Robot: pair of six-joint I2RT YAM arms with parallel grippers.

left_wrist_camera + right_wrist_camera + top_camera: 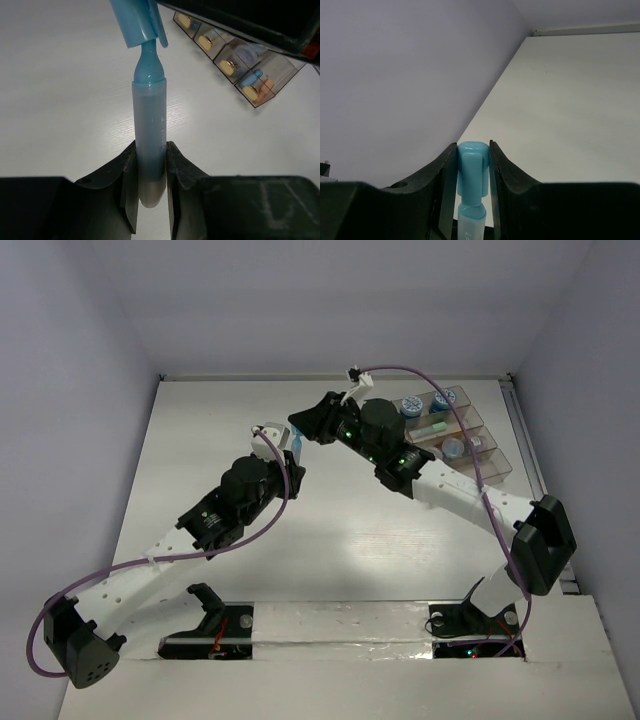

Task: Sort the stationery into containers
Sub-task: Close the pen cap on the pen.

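Note:
A light-blue stick, a marker (149, 130), is held upright between both grippers above the table's middle back (297, 441). My left gripper (150, 148) is shut on its frosted barrel near the lower end. My right gripper (472, 146) is shut on its light-blue clipped cap (472, 170), which also shows in the left wrist view (137, 20). The blue neck of the marker shows between cap and barrel. The containers (462, 430), four clear joined bins, stand at the back right and hold blue rolls (410, 407), a green stick and orange sticks. They also show in the left wrist view (235, 60).
The right arm (450, 490) reaches across in front of the bins. The left arm (220, 510) stretches diagonally from the near left. White walls close in the table at the back and both sides. A raised rail (525, 440) runs along the right edge.

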